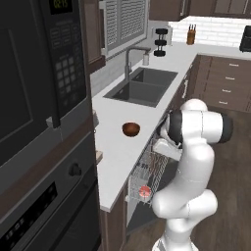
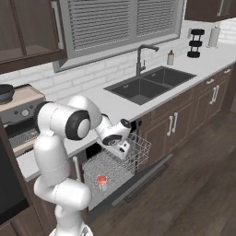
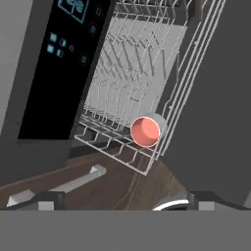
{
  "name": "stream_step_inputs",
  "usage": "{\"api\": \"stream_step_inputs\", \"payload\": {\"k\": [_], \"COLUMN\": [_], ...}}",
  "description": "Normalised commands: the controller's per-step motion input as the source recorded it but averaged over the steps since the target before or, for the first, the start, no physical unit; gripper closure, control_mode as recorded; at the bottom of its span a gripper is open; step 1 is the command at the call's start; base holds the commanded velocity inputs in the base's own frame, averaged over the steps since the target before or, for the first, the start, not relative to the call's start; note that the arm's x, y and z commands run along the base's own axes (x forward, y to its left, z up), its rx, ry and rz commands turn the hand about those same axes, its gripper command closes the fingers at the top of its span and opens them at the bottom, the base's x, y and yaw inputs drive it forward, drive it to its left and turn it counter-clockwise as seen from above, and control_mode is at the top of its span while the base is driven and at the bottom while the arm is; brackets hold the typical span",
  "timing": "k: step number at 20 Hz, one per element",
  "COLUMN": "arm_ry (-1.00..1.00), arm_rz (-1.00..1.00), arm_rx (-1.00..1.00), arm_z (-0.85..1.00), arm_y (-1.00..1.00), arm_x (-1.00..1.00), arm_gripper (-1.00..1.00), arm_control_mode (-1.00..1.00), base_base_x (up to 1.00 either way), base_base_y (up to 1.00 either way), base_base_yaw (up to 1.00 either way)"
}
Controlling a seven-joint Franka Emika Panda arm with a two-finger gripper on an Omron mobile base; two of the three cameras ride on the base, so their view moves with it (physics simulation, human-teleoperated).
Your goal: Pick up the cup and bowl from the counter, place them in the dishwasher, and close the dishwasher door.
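The reddish-pink cup (image 3: pixel 145 131) stands in the dishwasher's white wire rack (image 3: pixel 127 73), near its front corner; it also shows as the cup (image 2: pixel 101 180) and the cup (image 1: pixel 145 191). My gripper (image 3: pixel 123 200) hangs above the pulled-out rack (image 2: pixel 115 161), open, with nothing between its fingers, and is apart from the cup. From the right base view the gripper (image 2: pixel 123 148) points down over the rack. The dark reddish-brown bowl (image 1: pixel 131 129) sits on the white counter (image 1: pixel 117 157), above the dishwasher opening. The dishwasher door (image 2: pixel 143 179) is folded down, open.
A dark double sink (image 1: pixel 142 86) with a faucet (image 2: pixel 140 57) lies farther along the counter. A black wall oven (image 1: pixel 39 147) stands close on the left. A coffee machine with a pan (image 2: pixel 7 92) is behind the arm. Brown cabinets (image 2: pixel 184 124) line the wooden floor.
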Motion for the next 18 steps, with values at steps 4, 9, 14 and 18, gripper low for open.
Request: {"api": "stream_step_inputs", "payload": {"k": [4,9,14,18], "arm_ry": [0.00,0.00,0.00,0.01], "arm_rz": [0.03,0.06,0.02,-0.10], "arm_rx": [0.07,0.10,0.07,0.00], "arm_z": [1.00,0.96,0.41,-0.08], "arm_y": [-0.10,0.00,0.32,0.69], "arm_x": [0.16,0.56,0.83,0.96], "arm_gripper": [-1.00,-1.00,-1.00,-1.00], "arm_control_mode": [-1.00,-1.00,-1.00,-1.00], "base_base_x": [0.00,0.00,0.00,0.00], "base_base_y": [0.00,0.00,0.00,0.00], "base_base_yaw": [0.00,0.00,0.00,0.00]}}
